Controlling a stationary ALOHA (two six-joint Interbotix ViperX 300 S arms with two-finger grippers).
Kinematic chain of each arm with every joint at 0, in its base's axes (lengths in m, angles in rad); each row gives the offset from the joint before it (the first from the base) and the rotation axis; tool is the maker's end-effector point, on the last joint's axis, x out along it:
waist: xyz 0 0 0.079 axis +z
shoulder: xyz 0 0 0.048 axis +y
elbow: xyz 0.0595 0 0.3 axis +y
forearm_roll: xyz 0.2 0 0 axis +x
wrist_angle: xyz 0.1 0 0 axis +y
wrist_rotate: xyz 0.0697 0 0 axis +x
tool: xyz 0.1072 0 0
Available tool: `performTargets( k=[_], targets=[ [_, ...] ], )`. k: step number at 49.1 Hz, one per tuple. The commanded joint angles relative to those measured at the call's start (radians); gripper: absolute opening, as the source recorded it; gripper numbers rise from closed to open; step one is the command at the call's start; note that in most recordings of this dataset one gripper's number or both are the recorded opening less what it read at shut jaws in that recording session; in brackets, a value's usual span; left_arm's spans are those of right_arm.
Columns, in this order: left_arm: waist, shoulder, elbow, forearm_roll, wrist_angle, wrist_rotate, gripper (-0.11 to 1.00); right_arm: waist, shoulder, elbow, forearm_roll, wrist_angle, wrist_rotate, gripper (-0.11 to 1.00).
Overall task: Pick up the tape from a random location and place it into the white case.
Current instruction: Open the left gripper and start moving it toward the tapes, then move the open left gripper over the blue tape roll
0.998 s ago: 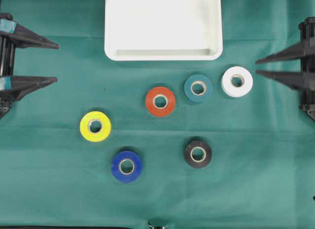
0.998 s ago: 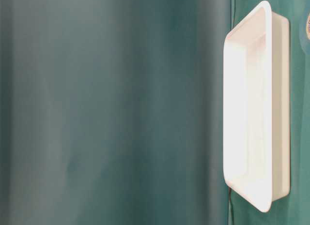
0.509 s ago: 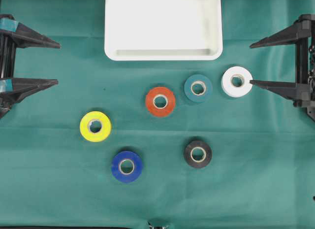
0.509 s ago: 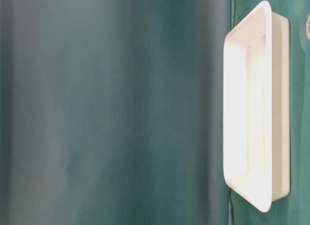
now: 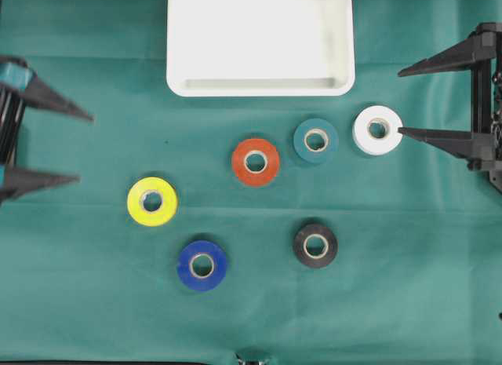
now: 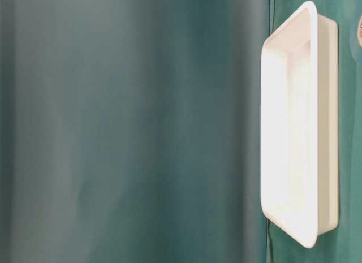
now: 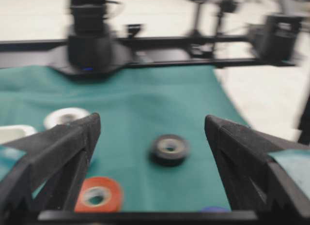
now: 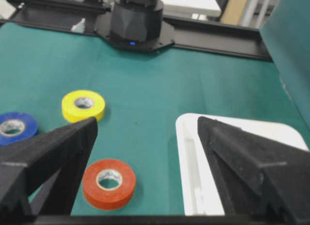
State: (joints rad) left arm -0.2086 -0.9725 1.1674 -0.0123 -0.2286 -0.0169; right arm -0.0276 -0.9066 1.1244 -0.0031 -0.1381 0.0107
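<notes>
Surface covered by a matte green cloth (image 5: 408, 286), faintly creased. White case (image 5: 260, 87): shallow, glossy plastic, rounded corners, raised rim, lying at the far middle edge with nothing in it.

Six flat tape rolls, each a ring with a pale cardboard core, lay on the cloth well apart from the case: white tape (image 5: 378, 129), teal tape (image 5: 316, 140), orange tape (image 5: 256, 162), yellow tape (image 5: 152, 201), blue tape (image 5: 202, 264), black tape (image 5: 315, 246).

Left claw (image 5: 67, 147): black tapered fingers with a grainy pad texture, spread wide, gripping nothing. Right claw (image 5: 400, 100): likewise spread wide and empty, its lower fingertip just beside the white tape. Left wrist view blurred.
</notes>
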Motion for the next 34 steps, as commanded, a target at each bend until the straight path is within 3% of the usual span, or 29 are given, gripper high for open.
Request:
performTargets(
  k=[1,9,34],
  targets=[
    [-0.057,0.008,-0.029,-0.002,-0.003,0.002,0.99,-0.002,0.002,-0.026,0.002,-0.005,0.002,0.92],
    [-0.110,0.009,-0.032,-0.002,-0.005,0.003,0.99,-0.002,0.002,-0.026,0.002,-0.005,0.002,0.92],
    [-0.081,0.077,-0.049,-0.002,-0.060,0.011,0.99,-0.002,0.005,-0.026,0.000,-0.005,0.002,0.92]
  ],
)
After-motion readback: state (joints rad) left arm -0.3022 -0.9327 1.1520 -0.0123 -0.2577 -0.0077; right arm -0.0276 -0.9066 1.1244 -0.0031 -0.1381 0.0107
